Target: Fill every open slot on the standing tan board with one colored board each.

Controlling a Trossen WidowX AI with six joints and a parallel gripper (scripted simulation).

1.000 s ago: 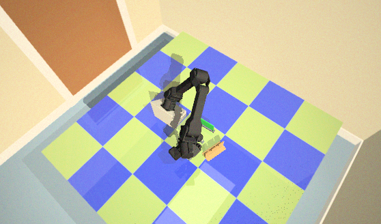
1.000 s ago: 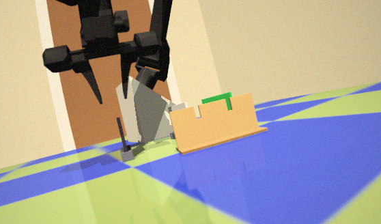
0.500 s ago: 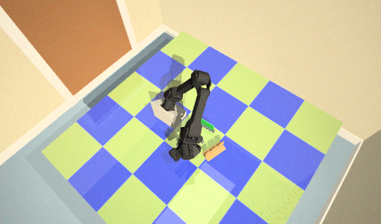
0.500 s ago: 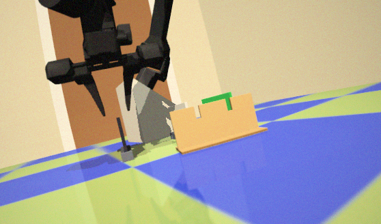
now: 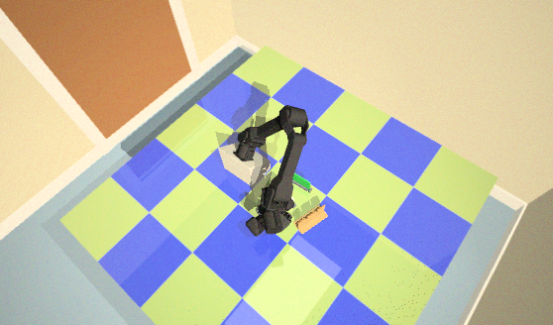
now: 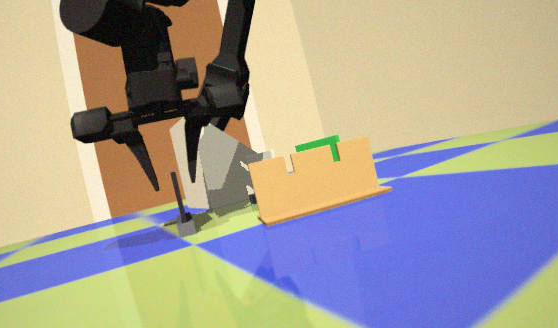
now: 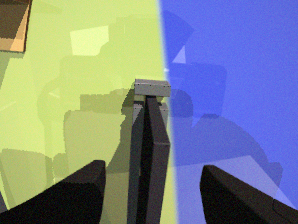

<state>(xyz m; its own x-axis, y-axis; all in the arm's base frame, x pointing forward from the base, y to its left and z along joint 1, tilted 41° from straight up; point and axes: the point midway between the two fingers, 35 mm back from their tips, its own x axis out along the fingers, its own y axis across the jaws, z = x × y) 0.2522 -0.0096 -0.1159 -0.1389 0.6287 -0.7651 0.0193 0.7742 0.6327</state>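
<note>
The black two-fingered pincer [image 5: 272, 223] [image 6: 175, 185] [image 7: 153, 173] stands partly spread with nothing in its grasp, its fingertips a little below the top edge and to either side of a thin, dark upright board [image 6: 177, 196] [image 7: 159, 172] in a small grey block holder [image 6: 186, 226] [image 7: 152, 89], at the left of the exterior view. To the right stands the tan slotted board [image 5: 311, 219] [image 6: 315, 177] [image 7: 11, 44], both visible top slots unfilled, while the flat green board [image 5: 301, 181] [image 6: 318, 143] stands apart on its far side, showing above the top edge and through the right slot.
</note>
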